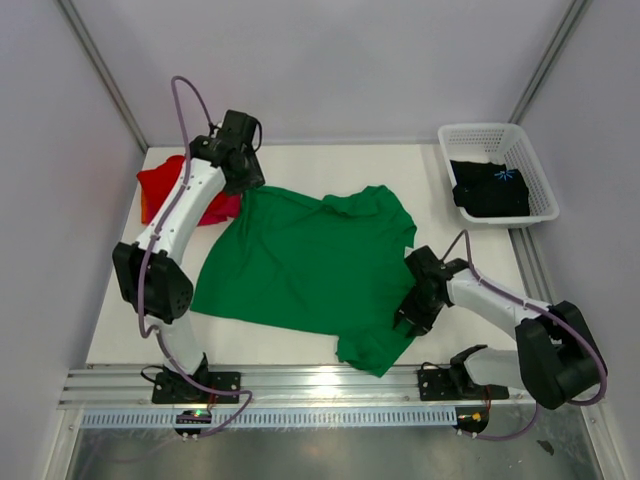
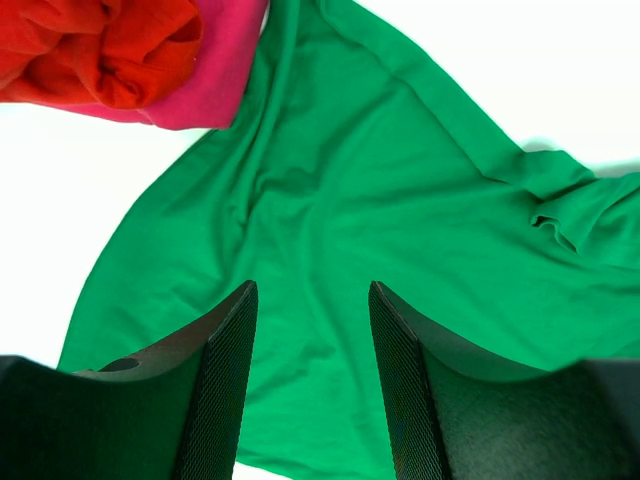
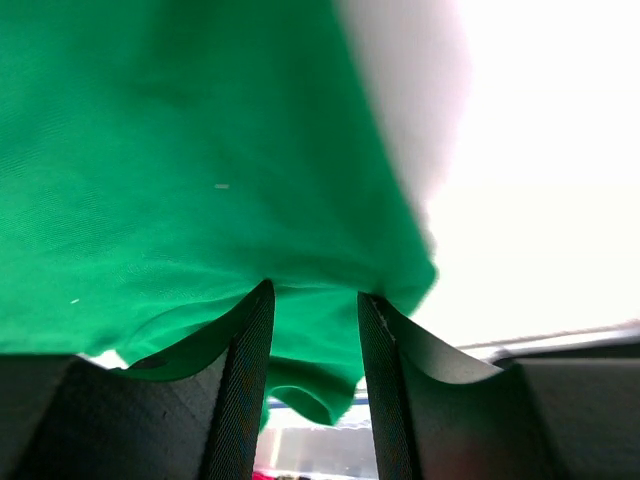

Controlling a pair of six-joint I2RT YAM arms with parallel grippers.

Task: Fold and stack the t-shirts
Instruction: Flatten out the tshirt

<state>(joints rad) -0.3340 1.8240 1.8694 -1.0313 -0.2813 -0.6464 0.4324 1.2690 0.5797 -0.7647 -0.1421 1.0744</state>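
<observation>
The bright green t-shirt (image 1: 300,260) lies spread on the white table, wrinkled, one sleeve folded near the front edge. My left gripper (image 1: 243,178) hovers open and empty over its far left corner; in the left wrist view (image 2: 312,300) green cloth (image 2: 380,200) lies below the jaws. My right gripper (image 1: 410,318) is at the shirt's right edge, jaws apart, with green cloth (image 3: 200,150) lying beneath them (image 3: 312,300). The red shirt (image 1: 165,185) lies bunched on the magenta-pink shirt (image 1: 225,208) at the far left. The black shirt (image 1: 490,188) lies in the basket.
The white lattice basket (image 1: 541,178) stands at the far right corner. Grey walls close in the table on three sides. A metal rail (image 1: 320,385) runs along the near edge by the arm bases. Bare tabletop shows right of the shirt (image 1: 470,245).
</observation>
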